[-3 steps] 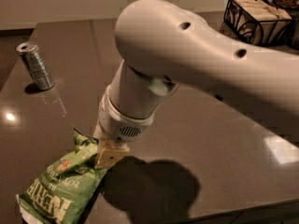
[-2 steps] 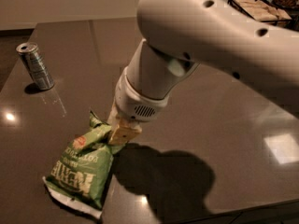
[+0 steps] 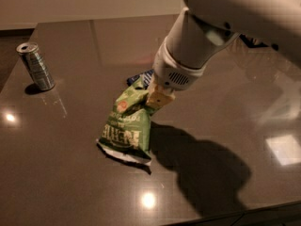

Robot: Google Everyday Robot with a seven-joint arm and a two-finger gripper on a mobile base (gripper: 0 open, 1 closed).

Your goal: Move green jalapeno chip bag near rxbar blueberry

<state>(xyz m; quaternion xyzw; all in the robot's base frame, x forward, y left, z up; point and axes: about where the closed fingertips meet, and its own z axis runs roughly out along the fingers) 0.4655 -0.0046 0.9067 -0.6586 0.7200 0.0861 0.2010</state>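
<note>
One camera view: near the middle of the dark table (image 3: 70, 173), gripper (image 3: 157, 99) pinched tight on the top edge of the green jalapeno chip bag (image 3: 126, 128) — bag slanting down-left. Just behind the bag's top, partly hidden, rxbar blueberry (image 3: 140, 79). Silver can (image 3: 36, 66) standing well apart at far left

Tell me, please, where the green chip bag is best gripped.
Grip the green jalapeno chip bag by its crinkled top edge, from above: that end stands raised off the table. The end effector is shut there now, beside the rxbar blueberry.
</note>
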